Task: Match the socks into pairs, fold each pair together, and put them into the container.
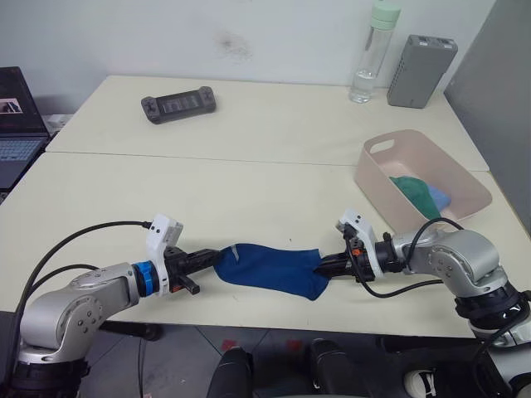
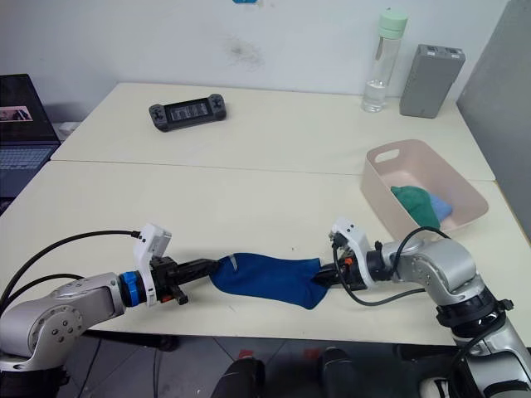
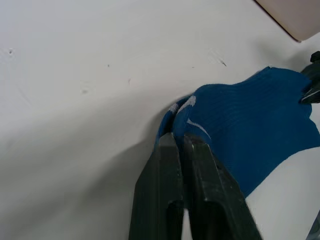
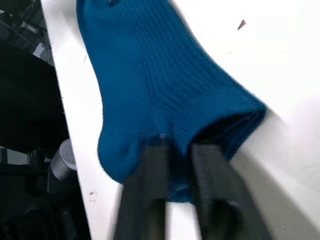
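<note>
Two grippers, left (image 1: 207, 259) and right (image 1: 325, 265), together clamp one pair of dark blue socks (image 1: 270, 267); at two o'clock, one tub (image 1: 377, 178) holds two folded pairs (image 1: 419, 195).

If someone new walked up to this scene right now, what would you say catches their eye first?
First, the dark blue socks, stretched along the near edge of the table between the left gripper pinching one end and the right gripper at the other. Next, the pale pink container to the right, already holding a green pair and a light blue pair.
</note>
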`<state>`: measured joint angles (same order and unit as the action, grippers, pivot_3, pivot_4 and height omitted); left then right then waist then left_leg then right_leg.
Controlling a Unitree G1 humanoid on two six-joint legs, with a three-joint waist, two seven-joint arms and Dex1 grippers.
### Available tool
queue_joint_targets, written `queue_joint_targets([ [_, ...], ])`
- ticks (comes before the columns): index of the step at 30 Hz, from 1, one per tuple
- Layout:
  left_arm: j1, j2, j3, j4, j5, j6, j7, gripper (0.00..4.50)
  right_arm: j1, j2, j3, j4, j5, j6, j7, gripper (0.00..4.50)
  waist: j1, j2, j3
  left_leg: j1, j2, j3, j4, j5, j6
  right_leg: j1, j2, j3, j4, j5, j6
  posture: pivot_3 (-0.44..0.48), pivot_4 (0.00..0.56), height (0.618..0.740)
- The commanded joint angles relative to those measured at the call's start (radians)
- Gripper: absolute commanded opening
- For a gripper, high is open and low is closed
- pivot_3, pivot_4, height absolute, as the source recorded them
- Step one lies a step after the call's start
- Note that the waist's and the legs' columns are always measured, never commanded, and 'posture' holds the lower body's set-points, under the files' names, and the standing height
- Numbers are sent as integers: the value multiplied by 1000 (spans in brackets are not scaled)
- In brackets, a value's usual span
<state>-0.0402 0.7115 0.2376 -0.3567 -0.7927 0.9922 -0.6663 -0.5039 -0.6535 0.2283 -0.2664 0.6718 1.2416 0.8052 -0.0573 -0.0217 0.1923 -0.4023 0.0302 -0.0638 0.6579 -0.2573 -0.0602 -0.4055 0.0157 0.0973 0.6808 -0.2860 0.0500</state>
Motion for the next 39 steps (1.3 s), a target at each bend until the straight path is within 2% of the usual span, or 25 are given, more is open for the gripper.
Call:
queue_joint_targets([
  [1, 0, 12, 25, -21, 3, -25, -4, 1301, -26, -20, -59, -42, 41, 21, 17, 2146, 0, 0, 0, 0, 0, 0, 0, 0, 0, 0, 0, 0, 0, 0, 0, 0, 150, 740],
  [3, -16, 21, 59, -24, -16, -29, -18, 1958, -31, -48, -79, -69, 57, 31, 26, 2858, 0, 0, 0, 0, 0, 0, 0, 0, 0, 0, 0, 0, 0, 0, 0, 0, 150, 740],
  [5, -39, 39, 103, -20, -21, -73, -54, 2554, -31, -109, -66, -110, 24, -36, 62, 2872, 0, 0, 1, 0, 0, 0, 0, 0, 0, 0, 0, 0, 0, 0, 0, 0, 150, 740],
  [9, -58, 142, 70, -12, 80, -263, -226, 2554, -56, -134, -43, -159, -48, -258, 136, 2872, 0, -1, 1, 0, 0, 0, -1, 0, 0, 0, 0, -1, -1, 0, 0, 0, 150, 740],
  [13, -140, 153, -78, 3, 202, -468, -352, 1654, -81, -20, 2, -154, -97, -410, 134, 1930, -1, -1, 1, 2, 1, 4, -5, 0, 0, -1, 0, 1, -1, 0, 0, 0, 150, 740],
  [15, -166, 144, -140, 16, 241, -506, -377, 1049, -77, 1, 57, -141, -160, -486, 146, 1202, 0, -1, 1, 2, 1, 4, -6, 0, 0, -1, 0, 1, -2, 0, 0, 0, 150, 740],
  [18, -169, 142, -280, 78, 389, -634, -416, 33, -36, 30, 174, -90, -285, -623, 156, 77, 0, -1, 1, 2, 0, 4, -9, 0, 0, -1, -1, 2, -2, 1, -3, 0, 150, 740],
  [22, -175, 120, -337, 169, 466, -713, -422, 9, -3, 20, 276, 27, -446, -776, 174, 30, 1, -1, 1, 1, 0, 4, -12, 0, 0, -3, -1, 0, -2, 2, -6, 0, 150, 740],
  [27, -182, 112, -371, 244, 518, -744, -441, 9, 23, -16, 305, 126, -549, -875, 217, 30, 1, -1, 1, 1, 0, 4, -11, 0, 0, -4, -1, 1, -1, 2, -7, 0, 150, 740],
  [32, -157, 137, -356, 302, 541, -781, -479, 9, 69, -81, 243, 111, -540, -904, 269, 30, 5, -2, 0, 3, 0, 3, -11, 0, 0, -1, -1, 0, -1, 2, -6, 0, 150, 740],
  [35, -129, 140, -311, 256, 479, -775, -510, 9, 98, -120, 187, 49, -504, -909, 308, 30, 6, -2, 0, 3, 0, 3, -11, 0, 0, -1, -1, 0, -1, 2, -6, 0, 150, 740],
  [39, -113, 131, -267, 176, 405, -734, -524, 9, 104, -74, 117, -45, -388, -811, 305, 30, 5, -2, 0, 3, 0, 2, -11, 0, 0, -1, -1, -1, -1, 2, -6, 0, 150, 740],
])
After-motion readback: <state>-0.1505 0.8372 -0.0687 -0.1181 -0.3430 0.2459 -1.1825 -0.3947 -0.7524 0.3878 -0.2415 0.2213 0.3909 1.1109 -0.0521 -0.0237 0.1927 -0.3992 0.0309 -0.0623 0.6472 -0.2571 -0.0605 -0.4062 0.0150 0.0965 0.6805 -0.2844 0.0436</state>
